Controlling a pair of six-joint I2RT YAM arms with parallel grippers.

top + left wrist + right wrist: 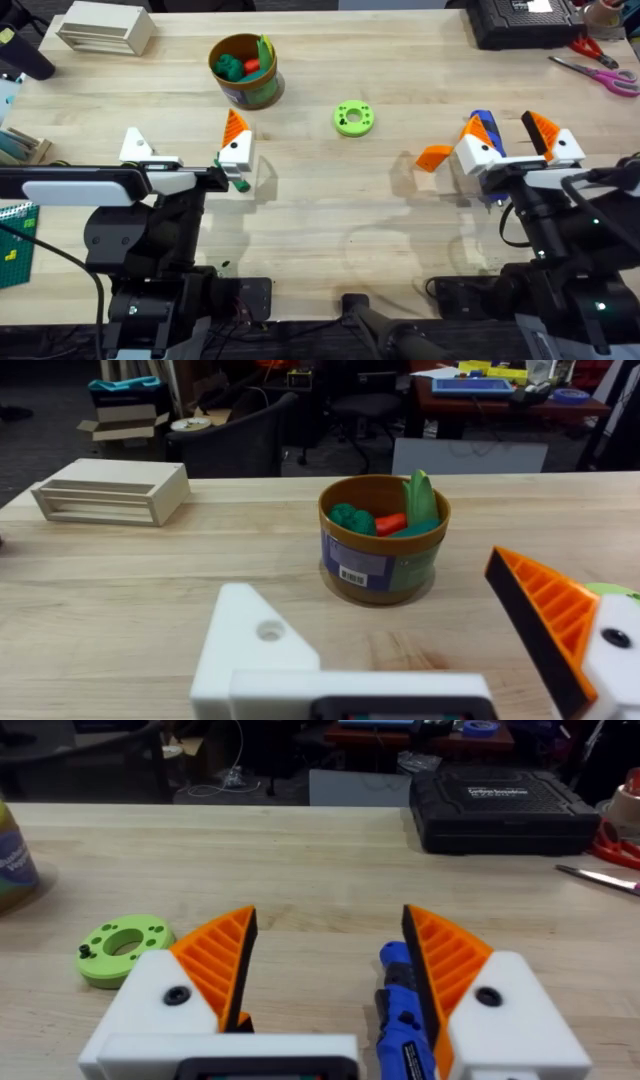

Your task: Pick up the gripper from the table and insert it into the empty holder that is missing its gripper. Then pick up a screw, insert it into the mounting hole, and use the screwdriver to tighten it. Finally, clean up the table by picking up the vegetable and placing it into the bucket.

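Orange wedge gripper [434,157], ribbed, loose on wooden table [320,200]

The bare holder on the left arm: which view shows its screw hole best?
The left wrist view: the white holder sits close, its hole plainly visible. Overhead shows the holder small, its hole not discernible.

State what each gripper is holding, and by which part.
Nothing. The left gripper and right gripper are both open and empty; the screwdriver lies between the right fingers, ungripped.
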